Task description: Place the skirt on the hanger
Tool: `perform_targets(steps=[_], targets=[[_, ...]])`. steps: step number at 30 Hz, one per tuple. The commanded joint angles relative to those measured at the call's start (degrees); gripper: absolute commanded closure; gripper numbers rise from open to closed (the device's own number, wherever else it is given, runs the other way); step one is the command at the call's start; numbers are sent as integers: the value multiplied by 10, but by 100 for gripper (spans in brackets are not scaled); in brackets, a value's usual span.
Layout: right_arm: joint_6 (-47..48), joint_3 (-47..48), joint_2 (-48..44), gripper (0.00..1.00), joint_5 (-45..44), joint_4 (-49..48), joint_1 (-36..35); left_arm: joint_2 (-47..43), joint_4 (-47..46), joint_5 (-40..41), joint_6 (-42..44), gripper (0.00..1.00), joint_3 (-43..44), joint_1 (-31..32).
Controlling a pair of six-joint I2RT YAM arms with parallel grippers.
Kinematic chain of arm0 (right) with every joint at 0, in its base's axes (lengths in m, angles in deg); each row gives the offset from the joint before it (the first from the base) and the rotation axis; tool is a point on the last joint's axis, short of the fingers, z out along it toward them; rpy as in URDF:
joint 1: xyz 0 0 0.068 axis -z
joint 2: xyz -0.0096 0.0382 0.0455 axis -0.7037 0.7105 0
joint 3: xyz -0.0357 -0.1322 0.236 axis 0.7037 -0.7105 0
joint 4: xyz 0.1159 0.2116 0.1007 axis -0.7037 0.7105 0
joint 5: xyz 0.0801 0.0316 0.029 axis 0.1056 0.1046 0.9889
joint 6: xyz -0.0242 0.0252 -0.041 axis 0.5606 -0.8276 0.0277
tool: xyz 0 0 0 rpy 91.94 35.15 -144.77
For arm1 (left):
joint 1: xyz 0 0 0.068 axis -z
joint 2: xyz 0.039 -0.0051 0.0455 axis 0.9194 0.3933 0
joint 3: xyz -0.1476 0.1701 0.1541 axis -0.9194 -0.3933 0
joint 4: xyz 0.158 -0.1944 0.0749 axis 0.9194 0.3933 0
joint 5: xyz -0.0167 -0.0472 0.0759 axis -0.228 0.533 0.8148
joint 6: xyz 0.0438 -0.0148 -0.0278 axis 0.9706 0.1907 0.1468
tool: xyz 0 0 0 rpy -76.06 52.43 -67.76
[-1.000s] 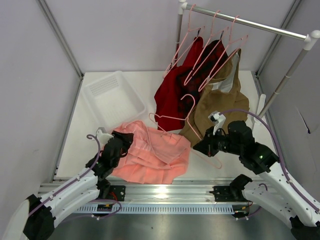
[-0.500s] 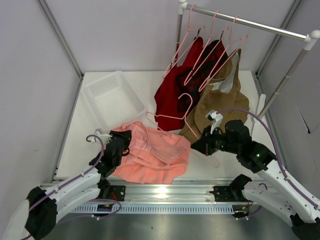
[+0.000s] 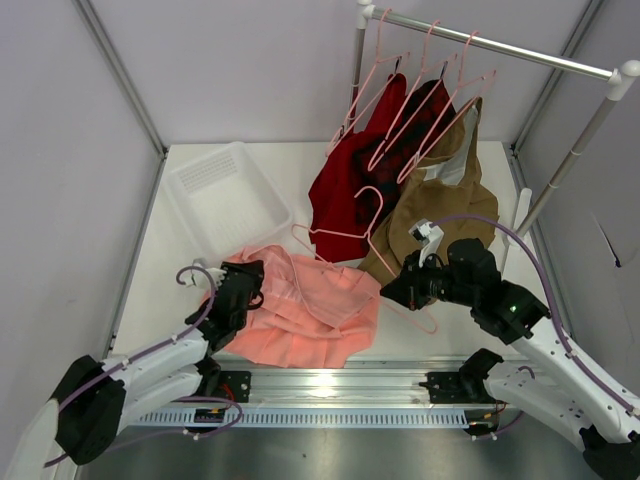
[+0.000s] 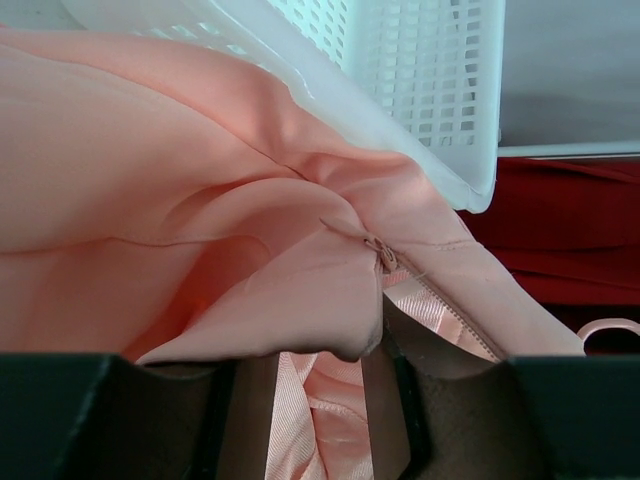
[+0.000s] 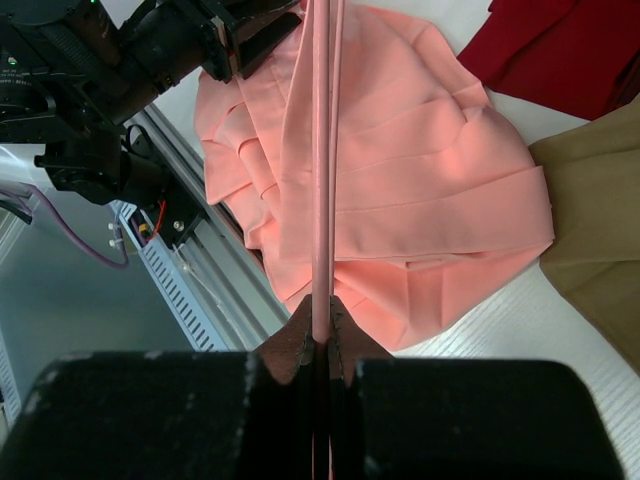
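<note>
Salmon skirt point(image 4: 200, 180) seemingly inside left gripper point(image 4: 320, 372).

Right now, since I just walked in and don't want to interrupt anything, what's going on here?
The right gripper is shut on the pale-pink hanger, holding it over the skirt, which lies crumpled on the table. The left gripper sits at the skirt's left edge, its fingers straddling a fold by the zipper; whether they pinch it is unclear. The skirt is not on the hanger yet.
</note>
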Motion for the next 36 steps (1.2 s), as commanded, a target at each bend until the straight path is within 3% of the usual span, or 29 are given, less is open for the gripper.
perform_targets(steps=[1,11,15,20,28,36], targets=[[6,5,-5,100,6,-38,-5,18,-43,30,-16,61,20,3],[-1,3,-21,100,1,-41,-5,75,-76,39,-51,66,34,3],[-1,-4,-29,100,10,-39,-5,68,-69,46,-52,86,35,3],[5,-20,-33,100,53,-56,-6,15,-2,46,-45,99,57,3],[3,-37,-56,100,84,-99,-25,-109,156,26,-23,100,97,3],[-2,-64,-42,100,-19,-139,-97,-146,225,15,24,100,160,-2]])
